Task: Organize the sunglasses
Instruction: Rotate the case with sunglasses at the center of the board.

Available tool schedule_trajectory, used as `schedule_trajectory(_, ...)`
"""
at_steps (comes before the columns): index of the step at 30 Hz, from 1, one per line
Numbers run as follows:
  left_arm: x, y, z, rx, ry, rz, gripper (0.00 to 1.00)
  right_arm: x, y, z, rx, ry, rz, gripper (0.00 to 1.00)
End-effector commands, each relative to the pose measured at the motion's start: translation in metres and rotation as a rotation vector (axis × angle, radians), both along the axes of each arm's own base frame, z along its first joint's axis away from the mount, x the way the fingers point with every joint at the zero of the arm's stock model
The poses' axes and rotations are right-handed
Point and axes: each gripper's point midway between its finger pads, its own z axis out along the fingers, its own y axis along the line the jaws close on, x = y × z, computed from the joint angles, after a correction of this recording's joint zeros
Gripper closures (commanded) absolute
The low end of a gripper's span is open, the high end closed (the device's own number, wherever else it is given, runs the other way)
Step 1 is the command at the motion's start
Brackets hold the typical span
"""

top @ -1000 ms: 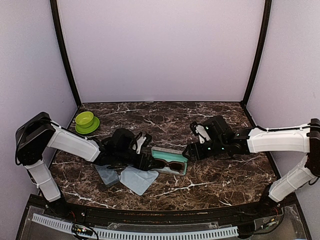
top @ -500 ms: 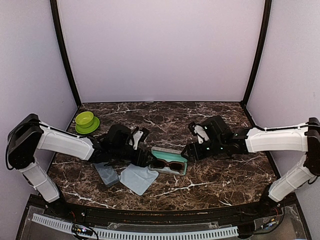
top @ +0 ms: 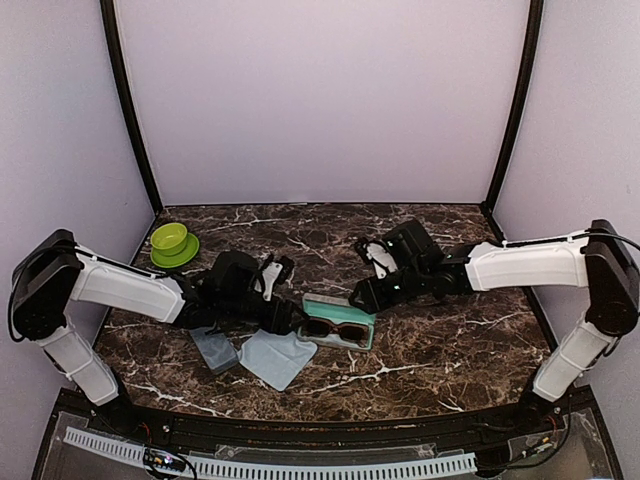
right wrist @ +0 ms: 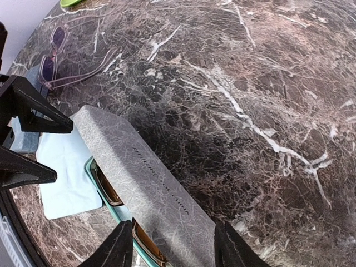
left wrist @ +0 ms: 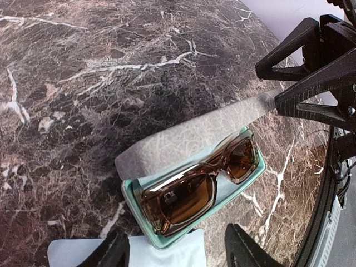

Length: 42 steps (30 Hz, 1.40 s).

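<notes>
The sunglasses are lying lenses-up in the open teal-lined case, right in front of the left gripper. Its jaws are spread loose, one on either side of the case's near end. The right gripper has the grey lid between its open fingertips, with the glasses just under it.

I work in a robot test booth, a lab cell rather than a home. Plain lilac walls close the left, far and right sides, with black posts in the far corners. My left arm and right arm are bolted at the near edge of a marble-look table, beside a white slotted cable duct.
</notes>
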Motion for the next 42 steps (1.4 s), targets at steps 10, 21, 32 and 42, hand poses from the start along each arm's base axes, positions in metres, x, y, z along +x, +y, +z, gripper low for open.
schedule_trajectory(10, -0.038, -0.007, -0.043, 0.113, -0.026, -0.143, 0.40, -0.009, 0.017, -0.010, 0.032, 0.053, 0.111, 0.53)
schedule_trajectory(21, -0.030, -0.005, -0.051, 0.198, -0.083, -0.089, 0.41, -0.014, 0.017, -0.013, 0.026, 0.064, 0.128, 0.58)
schedule_trajectory(32, -0.033, -0.017, -0.051, 0.124, -0.069, -0.074, 0.42, -0.018, 0.018, -0.015, 0.016, 0.060, 0.136, 0.58)
schedule_trajectory(42, -0.029, -0.018, -0.056, 0.148, -0.068, -0.006, 0.42, -0.027, 0.020, -0.021, -0.002, 0.064, 0.150, 0.60)
